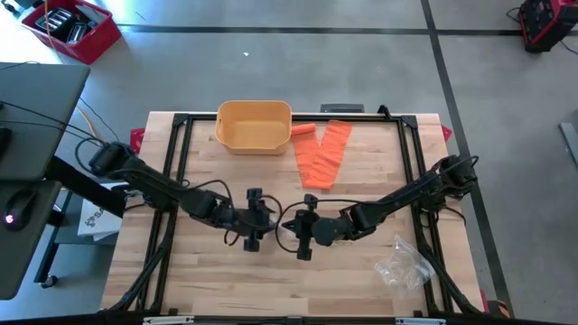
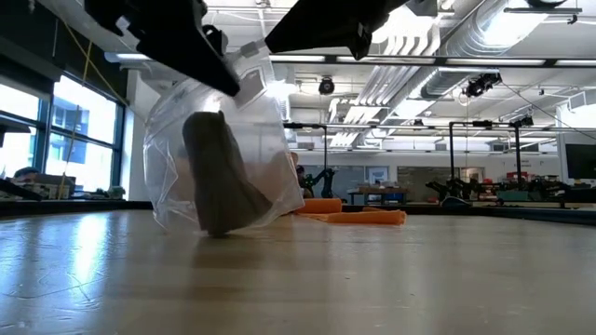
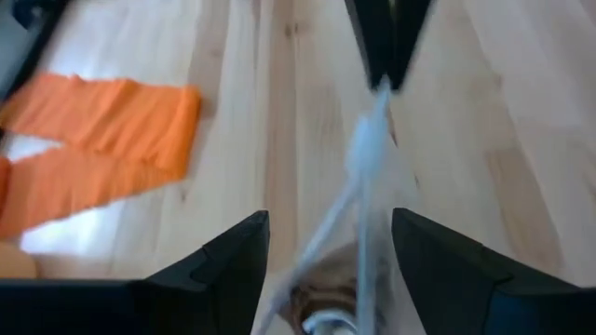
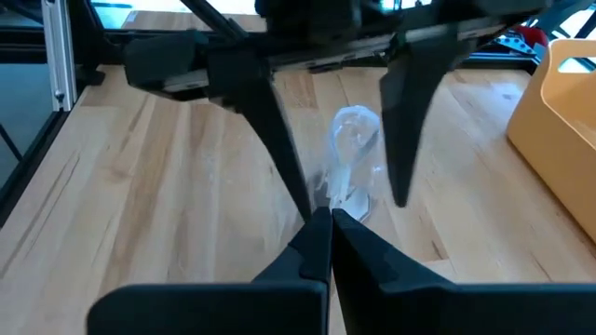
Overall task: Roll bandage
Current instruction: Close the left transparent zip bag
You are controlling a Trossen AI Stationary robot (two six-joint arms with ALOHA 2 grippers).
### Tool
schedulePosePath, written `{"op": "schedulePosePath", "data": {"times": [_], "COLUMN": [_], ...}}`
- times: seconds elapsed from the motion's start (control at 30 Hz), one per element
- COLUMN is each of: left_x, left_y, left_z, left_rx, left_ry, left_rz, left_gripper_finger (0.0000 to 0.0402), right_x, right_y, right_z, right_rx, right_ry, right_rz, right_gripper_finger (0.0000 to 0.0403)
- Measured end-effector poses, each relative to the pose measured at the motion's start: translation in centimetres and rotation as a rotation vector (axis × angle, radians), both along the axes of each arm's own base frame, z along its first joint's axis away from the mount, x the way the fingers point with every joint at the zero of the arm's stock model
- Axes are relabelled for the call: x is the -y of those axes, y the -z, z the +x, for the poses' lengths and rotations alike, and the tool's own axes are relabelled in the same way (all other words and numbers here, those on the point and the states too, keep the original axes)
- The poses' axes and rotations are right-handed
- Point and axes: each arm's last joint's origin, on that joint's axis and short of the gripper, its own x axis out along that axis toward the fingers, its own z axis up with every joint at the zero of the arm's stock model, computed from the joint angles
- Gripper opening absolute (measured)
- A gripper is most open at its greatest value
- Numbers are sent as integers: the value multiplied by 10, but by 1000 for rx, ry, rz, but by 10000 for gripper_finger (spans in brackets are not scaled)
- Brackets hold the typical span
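A clear plastic bag (image 2: 223, 158) with a brown bandage roll (image 2: 219, 181) inside stands mid-table, its lower end on the wood. My right gripper (image 4: 328, 216) is shut on the bag's top. My left gripper (image 3: 331, 233) is open, with one finger on either side of the bag (image 3: 358, 177); I see no touch. In the high view both grippers meet at the table's middle, the left (image 1: 268, 218) facing the right (image 1: 292, 226). An orange bandage (image 1: 323, 155) lies spread flat at the back. My right gripper pinches the clear bag's upper part (image 4: 341, 191) between its two shut fingers, slanting down from the table's right side. The film runs drawn out from the fingertips (image 3: 384, 56) down toward the roll (image 3: 317, 307). The bag's lower end rests on the table.
A yellow bin (image 1: 254, 125) stands at the back, left of the orange bandage. A second, crumpled clear bag (image 1: 402, 262) lies near the front right. A black frame (image 1: 181, 122) runs around the table's edges. Bare wood lies in front of the grippers.
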Motion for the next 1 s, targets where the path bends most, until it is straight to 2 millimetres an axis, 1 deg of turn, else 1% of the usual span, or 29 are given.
{"op": "schedulePosePath", "data": {"times": [0.17,0.33,0.43,0.53,0.57,0.63,0.67,0.73,0.83,0.87,0.93,1.0], "left_x": [9,21,26,29,30,37,41,47,48,46,38,29], "left_y": [2,0,0,-2,-5,-19,-28,-45,-60,-62,-57,-48], "left_z": [-7,-14,-17,-19,-19,-17,-17,-18,-22,-23,-24,-25], "left_rx": [-31,-11,-5,-5,-8,-2,6,4,-45,-62,-116,-193], "left_ry": [4,6,19,34,39,57,72,93,87,65,15,-30], "left_rz": [-24,-3,31,69,70,58,59,71,103,122,176,240], "left_gripper_finger": [190,148,112,63,45,14,7,9,4,2,2,1], "right_x": [0,-1,-3,-7,-8,-10,-11,-17,-27,-30,-33,-33], "right_y": [0,5,6,4,3,-2,-5,-8,-11,-11,-6,8], "right_z": [0,1,0,-3,-5,-11,-14,-21,-29,-31,-34,-35], "right_rx": [-6,-12,-21,-29,-37,-49,-53,-46,-9,6,32,31], "right_ry": [-4,5,-2,-16,-20,-23,-17,17,104,137,183,209], "right_rz": [1,20,18,12,9,9,8,-27,-125,-140,-121,-87], "right_gripper_finger": [0,0,0,0,0,0,0,0,0,0,0,0]}}
